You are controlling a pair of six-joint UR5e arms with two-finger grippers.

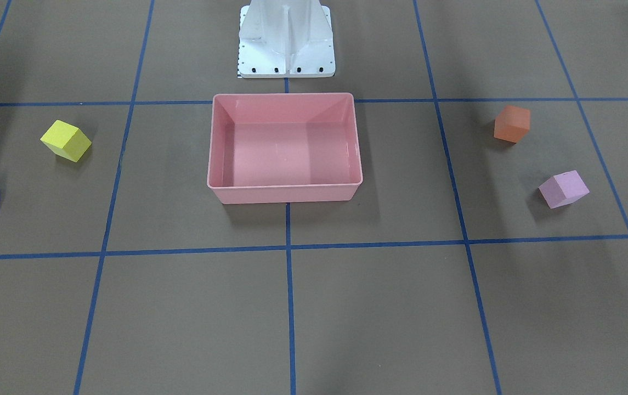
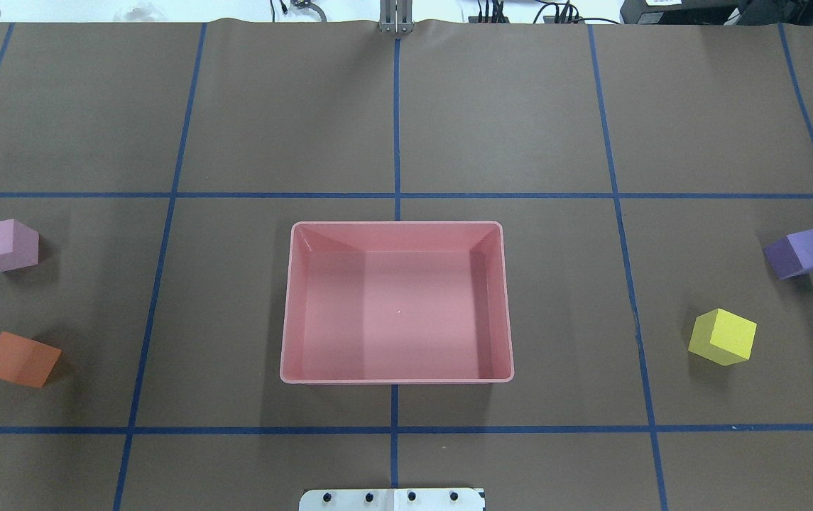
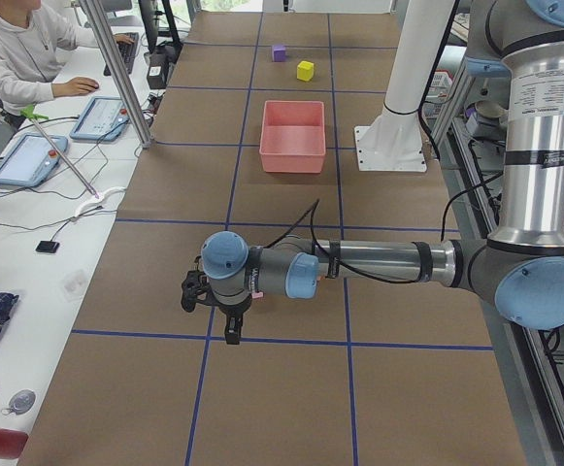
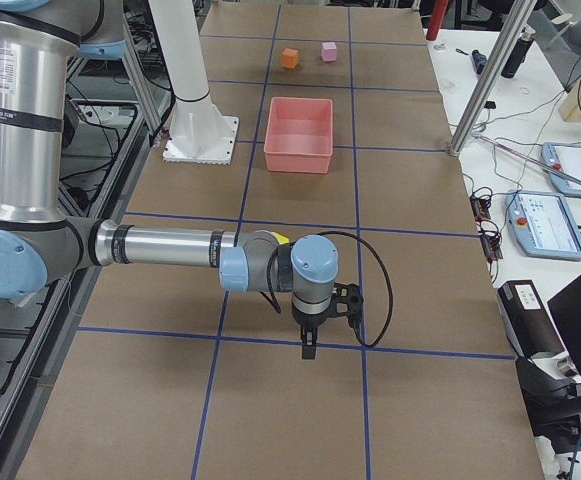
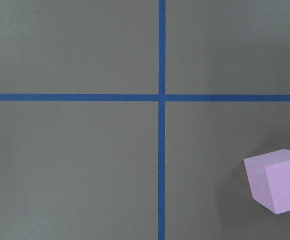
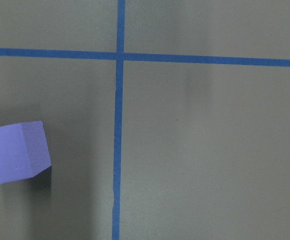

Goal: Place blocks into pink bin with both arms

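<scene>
The pink bin (image 1: 284,195) stands empty at the table's middle, also in the overhead view (image 2: 395,227). The yellow block (image 2: 723,336) and the purple block (image 2: 800,253) lie to its right. The pale pink-lilac block (image 2: 6,245) and the orange block (image 2: 19,360) lie to its left. The left gripper (image 3: 231,335) hangs over the table at the left end; its wrist view shows the pink-lilac block (image 5: 277,180) below. The right gripper (image 4: 308,350) hangs at the right end; its wrist view shows the purple block (image 6: 15,152). I cannot tell if either gripper is open.
The white base pedestal (image 1: 286,44) stands just behind the bin on the robot's side. Blue tape lines (image 2: 396,195) grid the brown table. An operator (image 3: 19,49) sits at a side desk with tablets (image 3: 29,160). A metal post (image 4: 485,85) stands at the table's far edge.
</scene>
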